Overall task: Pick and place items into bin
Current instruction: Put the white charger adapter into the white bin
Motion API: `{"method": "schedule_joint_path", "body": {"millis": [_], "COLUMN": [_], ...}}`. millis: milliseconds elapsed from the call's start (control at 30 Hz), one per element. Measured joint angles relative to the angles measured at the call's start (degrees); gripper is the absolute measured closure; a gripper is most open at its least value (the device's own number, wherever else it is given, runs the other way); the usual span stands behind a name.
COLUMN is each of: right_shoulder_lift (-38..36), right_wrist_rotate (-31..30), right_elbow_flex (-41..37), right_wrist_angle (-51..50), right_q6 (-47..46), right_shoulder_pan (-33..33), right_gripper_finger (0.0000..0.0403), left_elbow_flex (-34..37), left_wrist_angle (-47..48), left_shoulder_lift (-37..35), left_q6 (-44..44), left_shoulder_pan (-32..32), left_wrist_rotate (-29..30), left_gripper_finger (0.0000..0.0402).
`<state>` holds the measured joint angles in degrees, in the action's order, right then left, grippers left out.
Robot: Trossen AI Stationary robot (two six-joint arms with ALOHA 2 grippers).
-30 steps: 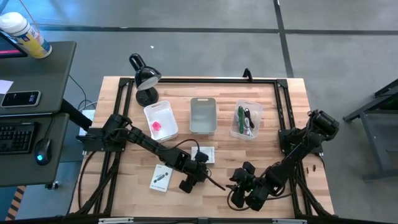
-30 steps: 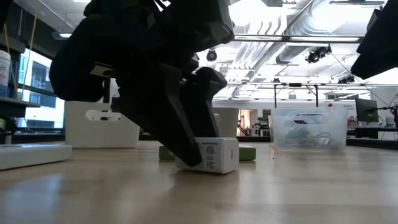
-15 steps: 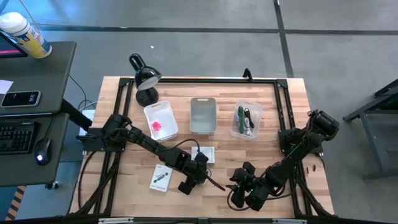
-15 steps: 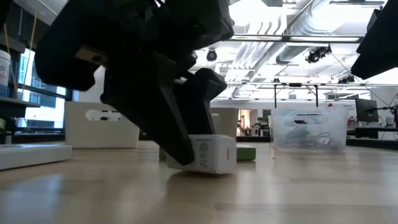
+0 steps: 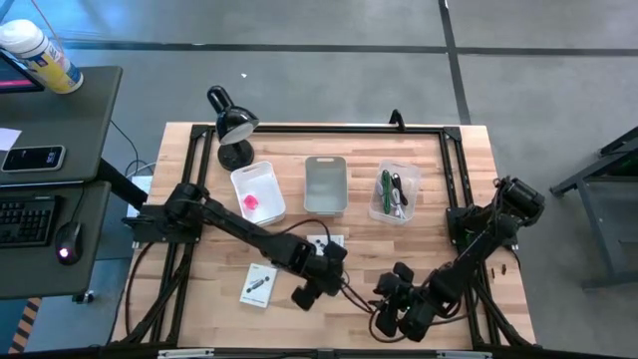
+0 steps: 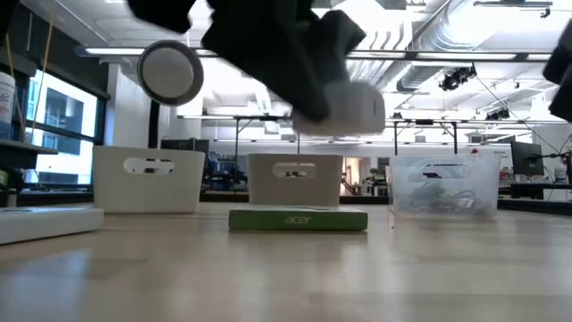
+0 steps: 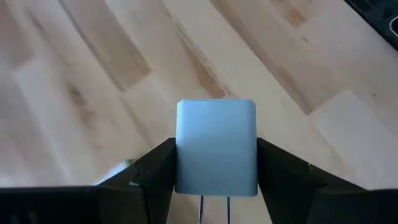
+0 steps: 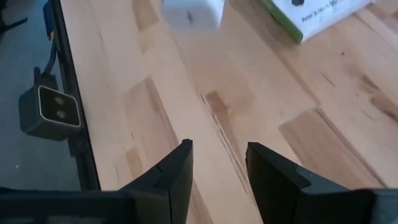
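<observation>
My left gripper (image 7: 214, 186) is clamped on the white cube (image 7: 216, 147), one dark finger (image 7: 154, 174) pressed against each of its flat sides; two thin metal prongs run from the cube back into the gap between my fingers. From the low view the cube (image 6: 353, 107) hangs clear of the table (image 6: 286, 268), well above the wood, with open air beneath it. From above, this gripper (image 5: 329, 267) sits over the near-middle of the table, just near of a white flat packet (image 5: 321, 242) that my arm partly covers. That packet shows in the low view as a flat box with a green edge (image 6: 298, 219), lying flat on the wood below and beyond the lifted cube. A second white flat packet (image 5: 258, 284) with a dark part lies to the left of my left gripper, apart from it. Along the far side stand three bins in a row: the left bin (image 5: 257, 192) holds a pink cube (image 5: 250, 202), the middle grey bin (image 5: 325, 184) is directly far of the held cube, and the clear right bin (image 5: 394, 193) holds green, black and white cords (image 5: 391, 189). My right gripper (image 8: 219, 180) waits at the near right of the table (image 5: 404, 304), its fingers parted over bare wood with nothing between them. A black lamp (image 5: 231, 128) stands at the far left corner.
</observation>
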<state>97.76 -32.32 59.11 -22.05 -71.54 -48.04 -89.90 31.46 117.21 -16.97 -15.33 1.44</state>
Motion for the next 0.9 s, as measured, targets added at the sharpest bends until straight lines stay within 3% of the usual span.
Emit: {"method": "schedule_joint_path", "body": {"millis": [567, 900], "right_shoulder_lift": [0.0, 0.0], "right_wrist_rotate": [1.1, 0.8], "right_elbow_flex": [0.0, 0.0], "right_wrist_angle": [-3.4, -4.2], "right_q6": [-3.0, -2.9], "right_shoulder_pan": [-2.3, -2.3], "right_gripper_finger": [0.0263, 0.0263], "left_elbow_flex": [-17.5, -20.0], "left_wrist_angle": [30.7, 47.8], "left_shoulder_lift": [-0.1, -0.1], "left_q6": [-7.0, -3.1], "left_shoulder_pan": [0.0, 0.0], "left_wrist_rotate": [16.0, 25.9], "left_gripper_finger": [0.0213, 0.0213]}}
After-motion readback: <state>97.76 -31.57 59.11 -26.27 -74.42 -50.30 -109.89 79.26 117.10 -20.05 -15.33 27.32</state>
